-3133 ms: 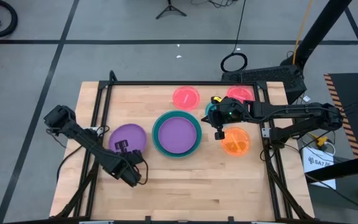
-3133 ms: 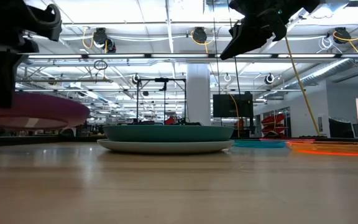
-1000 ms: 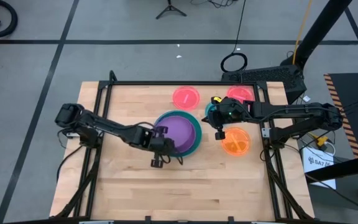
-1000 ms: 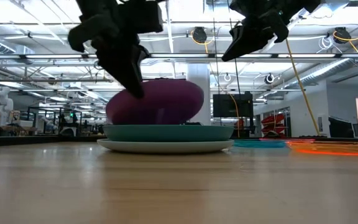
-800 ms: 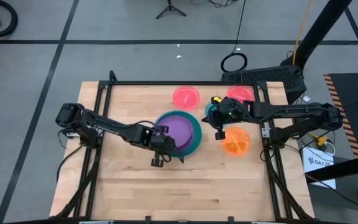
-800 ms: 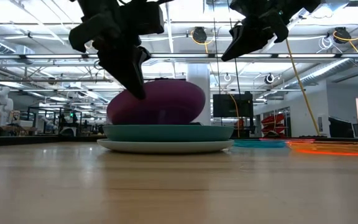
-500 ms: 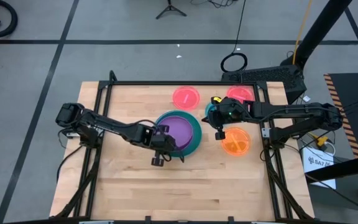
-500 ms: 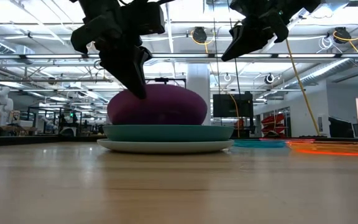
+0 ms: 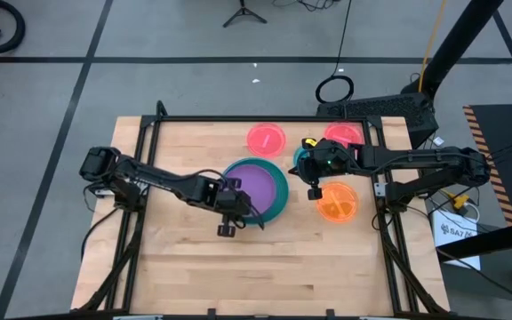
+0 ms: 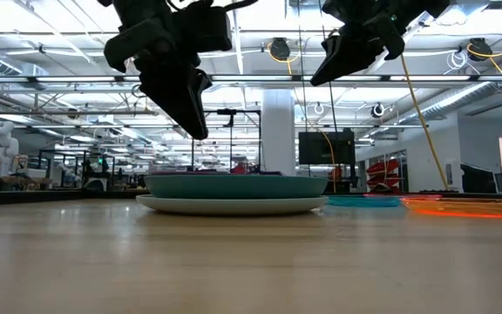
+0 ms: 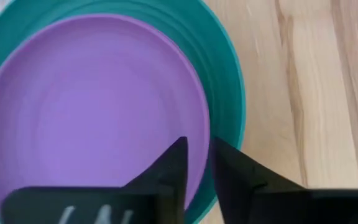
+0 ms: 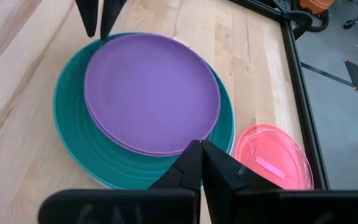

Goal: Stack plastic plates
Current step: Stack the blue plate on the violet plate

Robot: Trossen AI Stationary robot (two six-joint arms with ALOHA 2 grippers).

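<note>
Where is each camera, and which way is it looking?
High view: above the table, looking straight down; shows both arms, left gripper, right gripper.
Low view: at tabletop height, looking level across; grippers hang overhead.
Left wrist view: on the left arm, facing down; own fingers show.
Right wrist view: on the right arm; own fingers show.
Shared: purple plate in teal plate.

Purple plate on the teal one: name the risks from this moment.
1. The left gripper hangs close over the rim of the purple plate; pulling away low could drag it off the teal plate.
2. The purple plate sits off-centre, so later plates may stack crooked.
3. The right gripper hovers just beside the stack, above the small teal plate; the arms could collide.
</note>
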